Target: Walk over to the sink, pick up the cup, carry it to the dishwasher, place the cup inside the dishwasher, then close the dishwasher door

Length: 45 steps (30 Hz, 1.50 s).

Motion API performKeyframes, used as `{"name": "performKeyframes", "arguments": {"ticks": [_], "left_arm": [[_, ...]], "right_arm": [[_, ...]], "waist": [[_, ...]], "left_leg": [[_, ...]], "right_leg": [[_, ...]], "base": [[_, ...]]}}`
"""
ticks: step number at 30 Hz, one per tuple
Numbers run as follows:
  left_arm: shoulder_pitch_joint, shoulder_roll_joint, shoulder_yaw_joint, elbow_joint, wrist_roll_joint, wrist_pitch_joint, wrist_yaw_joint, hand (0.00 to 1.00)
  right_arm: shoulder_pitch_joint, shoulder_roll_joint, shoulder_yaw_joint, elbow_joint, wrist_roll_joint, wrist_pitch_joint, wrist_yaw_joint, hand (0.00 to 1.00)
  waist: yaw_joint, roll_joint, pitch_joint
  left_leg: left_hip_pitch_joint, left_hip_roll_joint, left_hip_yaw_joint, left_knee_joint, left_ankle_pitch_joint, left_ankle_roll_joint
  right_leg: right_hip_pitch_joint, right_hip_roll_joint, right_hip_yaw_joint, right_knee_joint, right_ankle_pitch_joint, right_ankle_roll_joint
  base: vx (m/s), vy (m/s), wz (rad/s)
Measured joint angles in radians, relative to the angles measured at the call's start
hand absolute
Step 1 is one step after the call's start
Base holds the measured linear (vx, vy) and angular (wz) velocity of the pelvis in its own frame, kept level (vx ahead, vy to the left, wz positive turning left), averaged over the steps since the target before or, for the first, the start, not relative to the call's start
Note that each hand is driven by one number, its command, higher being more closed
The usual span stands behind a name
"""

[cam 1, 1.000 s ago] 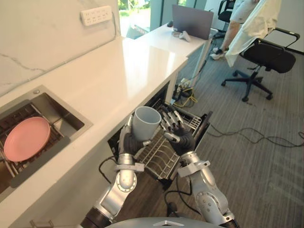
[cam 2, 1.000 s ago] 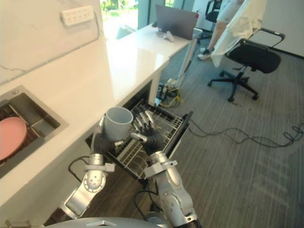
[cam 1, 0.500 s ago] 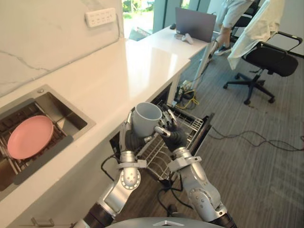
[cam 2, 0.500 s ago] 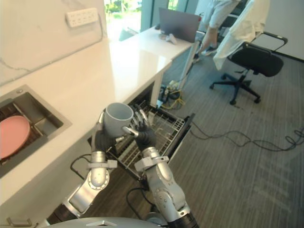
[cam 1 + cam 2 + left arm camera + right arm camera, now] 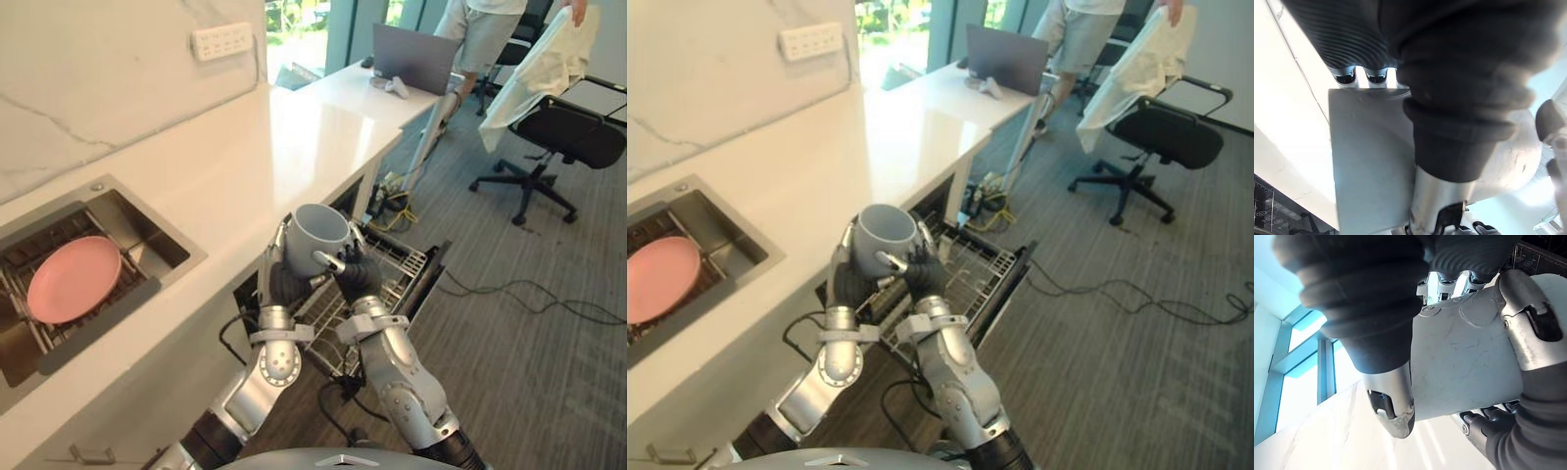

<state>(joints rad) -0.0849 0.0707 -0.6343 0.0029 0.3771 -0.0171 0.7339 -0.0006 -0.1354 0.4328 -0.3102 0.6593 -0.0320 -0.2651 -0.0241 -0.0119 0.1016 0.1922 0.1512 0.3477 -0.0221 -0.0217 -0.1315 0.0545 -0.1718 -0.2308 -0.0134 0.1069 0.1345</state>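
A grey cup stands upright in the air between both hands, above the counter's front edge. My left hand is curled round its left side and base. My right hand lies against its right side, thumb across the front wall and fingers behind. In the right wrist view the thumb rests on the cup. The left wrist view has the cup pressed against my left hand. Below and to the right, the dishwasher's wire rack is pulled out.
The steel sink with a pink plate lies to the left in the white counter. A laptop sits on a far desk. A person and an office chair stand beyond, with cables across the carpet.
My right hand has moved left from beside the cup and now lies against it. The cup has risen a little. The person in the background has stepped to the left.
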Motion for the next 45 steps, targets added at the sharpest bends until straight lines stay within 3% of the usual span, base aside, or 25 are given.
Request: {"name": "performKeyframes", "arguments": {"ticks": [9,10,24,31,33,37,39,40,41,42,43,45], "left_arm": [[-0.002,0.0,-0.006,-0.001,0.0,0.0,-0.005,1.0],[-0.002,0.001,-0.005,-0.001,-0.001,0.0,-0.005,1.0],[-0.019,0.025,0.007,-0.001,-0.003,0.0,-0.001,1.0],[0.007,0.125,0.184,-0.281,-0.154,0.022,-0.252,1.0],[0.027,0.145,0.21,-0.311,-0.191,0.014,-0.287,1.0],[0.084,0.156,0.268,-0.345,-0.294,-0.047,-0.38,1.0],[0.1,0.155,0.293,-0.345,-0.34,-0.087,-0.414,1.0],[0.114,0.149,0.311,-0.34,-0.366,-0.123,-0.416,1.0],[0.118,0.138,0.305,-0.316,-0.379,-0.156,-0.407,0.0],[0.116,0.125,0.281,-0.256,-0.37,-0.196,-0.381,0.0],[0.108,0.099,0.218,-0.158,-0.316,-0.219,-0.317,0.0],[0.102,0.053,0.117,-0.021,-0.236,-0.218,-0.241,0.0]], "right_arm": [[-0.032,0.001,0.032,0.057,-0.039,0.026,-0.04,0.0],[-0.041,0.001,0.033,0.057,-0.04,0.036,-0.045,1.0],[-0.096,0.001,0.047,0.066,-0.116,0.047,-0.071,1.0],[-0.21,0.075,0.058,0.065,-0.114,0.002,-0.063,1.0],[-0.207,0.085,0.057,0.065,-0.113,-0.007,-0.054,1.0],[-0.153,0.087,0.029,0.062,-0.1,-0.038,0.029,1.0],[-0.106,0.087,-0.041,0.06,-0.099,-0.06,0.06,1.0],[-0.072,0.086,-0.135,0.062,-0.098,-0.076,0.068,1.0],[-0.049,0.083,-0.213,0.068,-0.096,-0.099,0.072,1.0],[-0.03,0.078,-0.293,0.101,-0.093,-0.142,0.078,1.0],[-0.008,0.061,-0.379,0.142,-0.063,-0.196,0.081,1.0],[0.037,0.028,-0.428,0.155,-0.026,-0.256,0.082,1.0]], "waist": [[0.008,-0.009,-0.007],[0.009,-0.012,-0.009],[0.013,-0.019,-0.02],[0.012,0.001,-0.024],[0.008,0.004,-0.023],[0.005,0.018,-0.011],[0.0,0.02,-0.006],[0.002,0.015,-0.003],[0.002,0.004,0.002],[0.001,0.003,0.002],[-0.005,-0.013,0.013],[-0.025,-0.025,0.021]], "left_leg": [[0.002,-0.004,-0.02,-0.018,0.014,0.004],[0.002,-0.004,-0.02,-0.019,0.016,0.004],[0.005,-0.022,-0.03,-0.032,0.03,0.013],[0.018,-0.032,-0.044,-0.031,0.036,0.019],[0.021,-0.037,-0.042,-0.029,0.033,0.022],[0.021,-0.052,-0.023,0.007,0.007,0.034],[0.016,-0.058,-0.02,0.022,-0.01,0.036],[0.01,-0.063,-0.017,0.032,-0.015,0.039],[-0.003,-0.064,-0.017,0.048,-0.024,0.045],[-0.01,-0.065,-0.017,0.069,-0.033,0.044],[-0.021,-0.064,-0.019,0.099,-0.047,0.042],[-0.054,-0.049,-0.021,0.156,-0.081,0.039]], "right_leg": [[0.005,-0.003,-0.013,0.005,-0.002,0.001],[0.005,-0.004,-0.014,0.006,-0.002,0.001],[-0.009,-0.024,-0.014,0.035,-0.01,0.005],[-0.007,-0.04,-0.023,0.068,-0.021,0.007],[-0.01,-0.048,-0.02,0.085,-0.032,0.007],[-0.025,-0.069,0.006,0.131,-0.055,0.013],[-0.035,-0.078,0.021,0.151,-0.069,0.013],[-0.055,-0.085,0.03,0.172,-0.078,0.014],[-0.066,-0.091,0.034,0.184,-0.084,0.014],[-0.078,-0.097,0.037,0.199,-0.091,0.013],[-0.081,-0.101,0.039,0.213,-0.095,0.014],[-0.086,-0.098,0.04,0.226,-0.101,0.015]], "base": [[-0.01,0.0,0.06],[-0.01,0.001,0.04],[0.0,0.0,0.0],[0.01,0.003,0.06],[0.0,0.0,0.0],[-0.03,0.035,-0.13],[-0.04,0.037,-0.07],[-0.04,0.023,-0.05],[-0.03,0.017,-0.04],[0.0,0.0,0.0],[0.0,0.0,0.0],[-0.01,-0.015,-0.05]]}}
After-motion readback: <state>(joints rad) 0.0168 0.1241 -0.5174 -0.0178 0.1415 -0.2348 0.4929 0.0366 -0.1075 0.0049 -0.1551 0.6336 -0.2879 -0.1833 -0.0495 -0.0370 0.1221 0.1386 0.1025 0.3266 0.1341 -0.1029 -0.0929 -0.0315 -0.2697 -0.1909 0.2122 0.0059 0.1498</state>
